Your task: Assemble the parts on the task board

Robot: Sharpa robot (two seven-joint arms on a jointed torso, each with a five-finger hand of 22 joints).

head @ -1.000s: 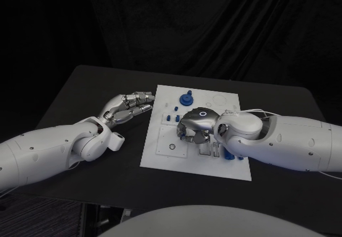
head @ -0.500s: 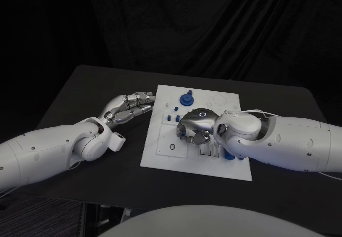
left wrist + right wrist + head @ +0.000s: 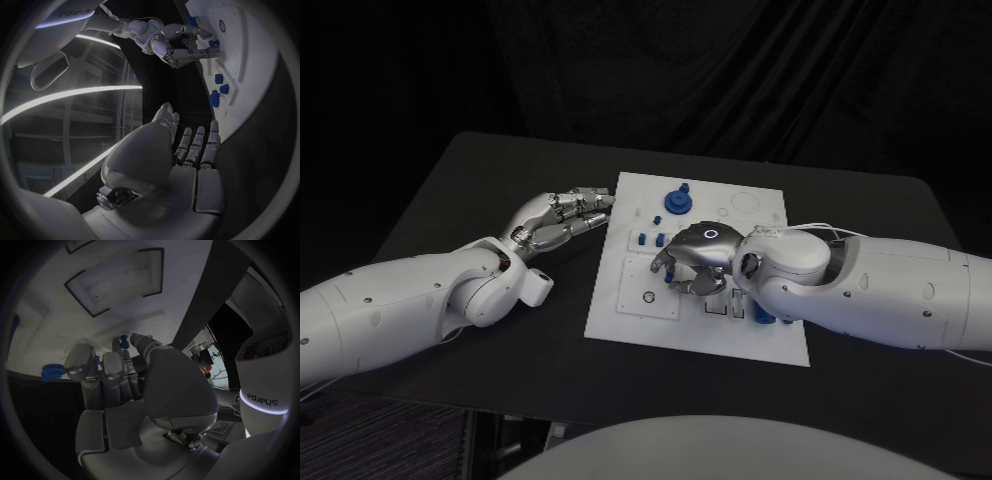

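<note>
The white task board (image 3: 733, 335) lies in the middle of the black table. My right hand (image 3: 697, 258) hovers low over the board's centre with its fingers curled down. In the right wrist view a small blue part (image 3: 124, 342) sits between the thumb and the fingertips (image 3: 116, 346) of the right hand (image 3: 119, 385), apparently pinched. My left hand (image 3: 560, 218) hovers above the table at the board's left edge, loosely curled and holding nothing. A low, round blue part (image 3: 678, 200) sits at the board's far end. Small blue pieces (image 3: 646, 238) lie just behind the right hand.
More blue pieces (image 3: 762, 315) sit on the board beside the right forearm. The left wrist view shows the board (image 3: 250, 55), blue pieces (image 3: 217, 87) and the right hand (image 3: 172, 42) beyond the left hand (image 3: 187, 150). Bare black table (image 3: 473, 170) surrounds the board.
The right hand has shifted slightly to the right over the board and its fingers have opened a little. The left hand has not moved.
</note>
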